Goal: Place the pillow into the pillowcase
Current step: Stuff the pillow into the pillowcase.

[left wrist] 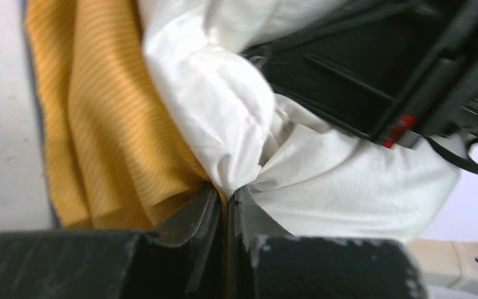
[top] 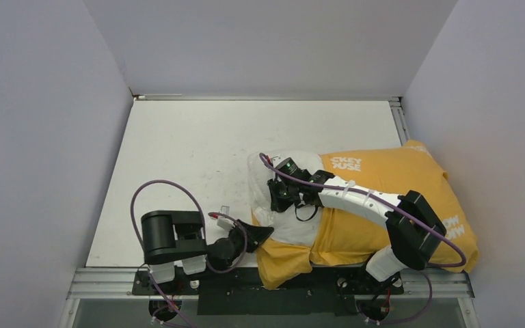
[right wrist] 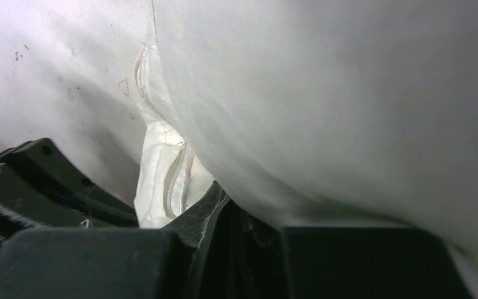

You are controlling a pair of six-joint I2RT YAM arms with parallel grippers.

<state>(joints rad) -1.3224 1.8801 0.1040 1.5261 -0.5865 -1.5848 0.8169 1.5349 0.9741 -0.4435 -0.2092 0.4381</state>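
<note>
The left gripper is pinched shut, a sliver of the orange pillowcase hem between its tips. The pillow bulges just beyond them. The right gripper is clamped shut on pillow fabric, which looms above its tips. Stuffing looks mostly done, with one white end uncovered. The next move, I judge, is to draw the hem over that end.

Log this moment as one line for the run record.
stage: pillow partly in pillowcase, white end out | left hand: shut on pillowcase edge | right hand: shut on pillow
</note>
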